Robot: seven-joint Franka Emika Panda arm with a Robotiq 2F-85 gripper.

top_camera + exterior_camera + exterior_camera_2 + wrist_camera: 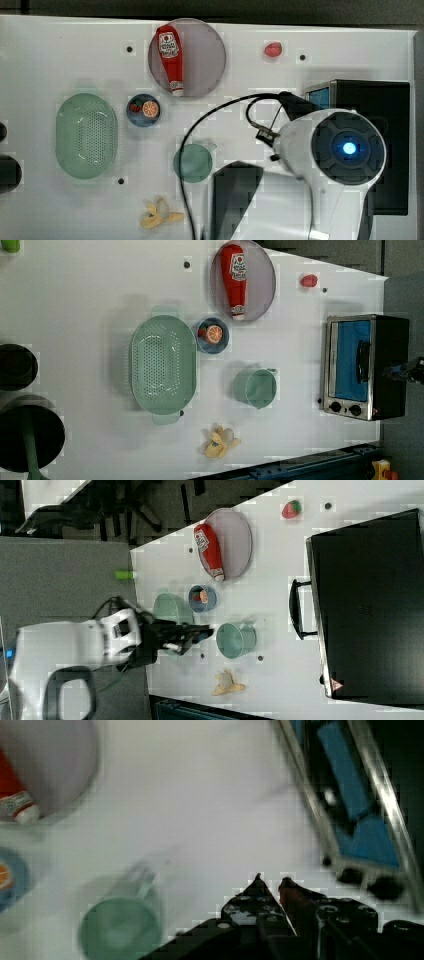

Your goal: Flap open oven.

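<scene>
On the white table (100, 290), toward the left view's right edge, stands the large black boxy toaster oven (365, 366) with a silver metal front frame, a blue-tinted glass flap door (353, 360) bearing a black handle (363, 361), and small black knobs (345, 408) at one end of the front; the door is shut against the frame. Seen in the wrist view, the black gripper (270, 881) hangs above bare tabletop, near the oven's front but apart from it, its two fingertips drawn close together with only a thin slit between them and nothing held. From the right view, the white arm (65, 645) reaches over the table with the gripper pointing toward the pale green mug (236, 640). That mug sits between the oven and a long pale green perforated colander (162, 365). Just beside the colander lies a small blue bowl (212, 335) holding toy fruit, among it an orange slice. A red ketchup bottle (235, 280) lies on a round grey plate (260, 285), and a small red strawberry (308, 281) rests well apart from the plate, nearer the oven's side. A peeled yellow banana (220, 442) lies near the table's edge at the left view's bottom.
</scene>
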